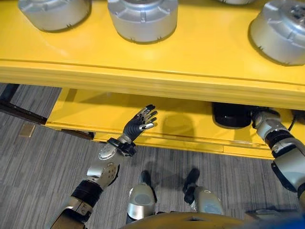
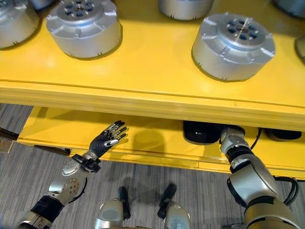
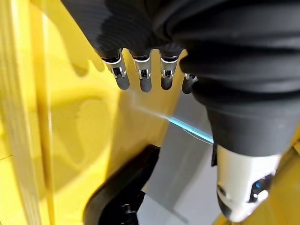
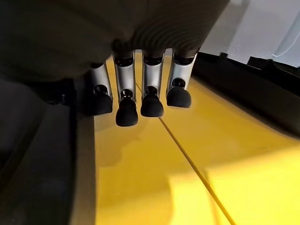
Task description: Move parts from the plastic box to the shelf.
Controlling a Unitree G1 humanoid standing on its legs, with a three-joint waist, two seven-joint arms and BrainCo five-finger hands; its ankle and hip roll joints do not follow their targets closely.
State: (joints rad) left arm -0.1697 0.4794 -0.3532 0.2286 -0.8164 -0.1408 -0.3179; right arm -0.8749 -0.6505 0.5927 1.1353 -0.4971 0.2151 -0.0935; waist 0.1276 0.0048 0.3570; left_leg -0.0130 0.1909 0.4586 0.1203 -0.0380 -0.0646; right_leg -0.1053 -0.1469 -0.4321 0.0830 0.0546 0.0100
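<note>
Nearest the head camera, in the left eye view, the robot's left hand rises from the lower left toward the frame's middle, its fingers straight and spread, holding nothing, over the front edge of the lower yellow metal shelf board. Across the top runs the upper yellow shelf board, carrying round silver-grey metal parts in a row. At the right, the right arm reaches under that upper board beside a black round part standing on the lower board; the right hand itself is hidden there. Grey striped carpet floor fills the lower left.

Right eye view: the same left hand sits left of centre, fingers apart. A silver-grey part with a ring of holes in its top stands at the upper right, another at the upper left. The black part shows under the upper board's edge, just left of the right wrist.

Left wrist view: the left hand's fingers hang straight and relaxed, empty, above yellow board, with a black part at the bottom.

Right wrist view: the right hand's fingers point down, curled closed, touching nothing, over the yellow shelf surface, with dark shapes along both sides.
</note>
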